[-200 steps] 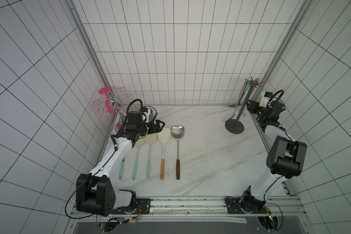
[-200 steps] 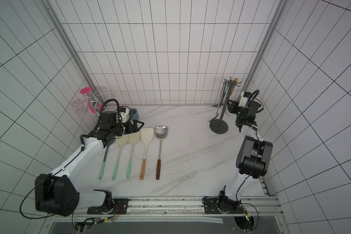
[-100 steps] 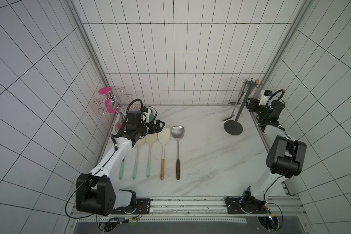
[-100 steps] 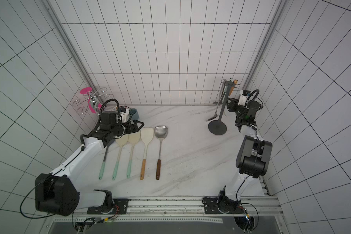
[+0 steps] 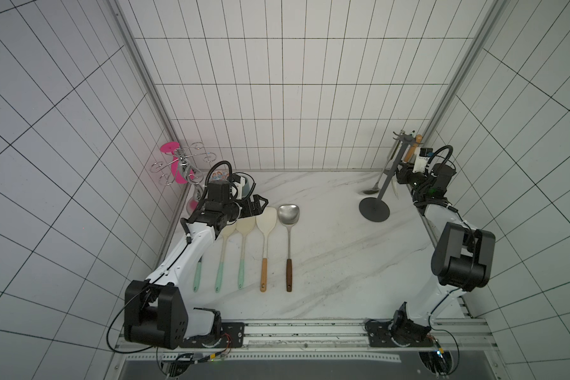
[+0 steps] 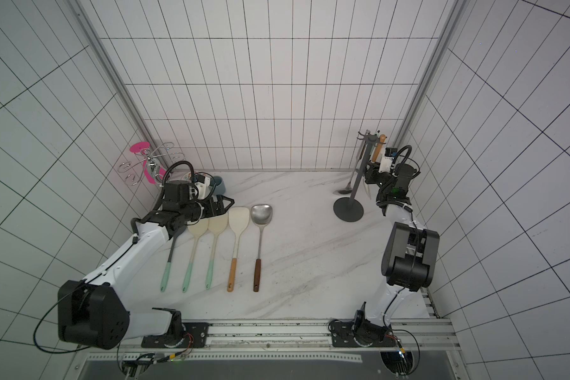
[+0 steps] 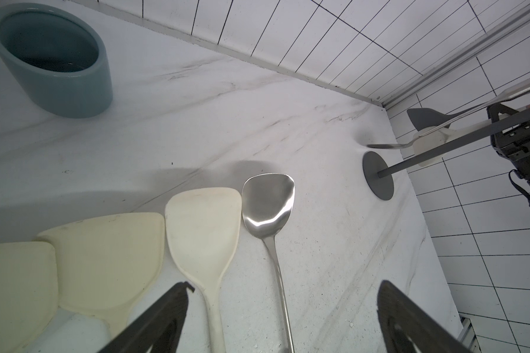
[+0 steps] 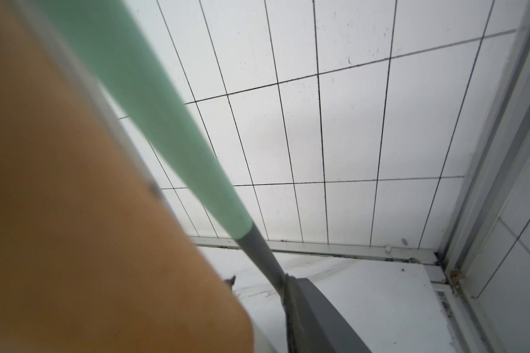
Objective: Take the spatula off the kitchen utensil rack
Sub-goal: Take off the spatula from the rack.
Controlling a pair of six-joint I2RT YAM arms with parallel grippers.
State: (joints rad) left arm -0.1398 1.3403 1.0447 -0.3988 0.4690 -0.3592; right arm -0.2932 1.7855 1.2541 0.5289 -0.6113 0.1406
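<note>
- Two arms, only one within reach: right gripper (image 5: 402, 171) close against the upper pole of the kitchen utensil rack (image 5: 374, 210) in the far right corner; left gripper (image 5: 261, 205) well apart, across the table.
- Hangs on the rack's right-arm side: spatula (image 5: 412, 149) with a wooden handle and a pale blade, handle end up at the ring of hooks, blade low. Shares the rack with a green-handled turner (image 8: 172, 128) and a metal ladle (image 5: 372, 190).
- Runs nearly upright alongside the pole, so long axis roughly vertical and crosswise to the right gripper's line of reach. Sits between pole and gripper, just beside both.
- Fills much of the right wrist view as a brown blur, so very near that camera; only dark fingertips visible there, low in the middle.
- Cannot tell from any view whether the right jaws grip the handle or merely flank it: hidden by gripper body and pole in both top views.
- Spread wide and holding nothing: left gripper, hovering over the heads of the row of utensils (image 5: 264, 243) lying flat on the table.
- Judged next: secure the handle, raise along its own axis until free of the hook, then draw toward the right arm, away from the pole. Some risk of dragging the rack along if the hook snags.
</note>
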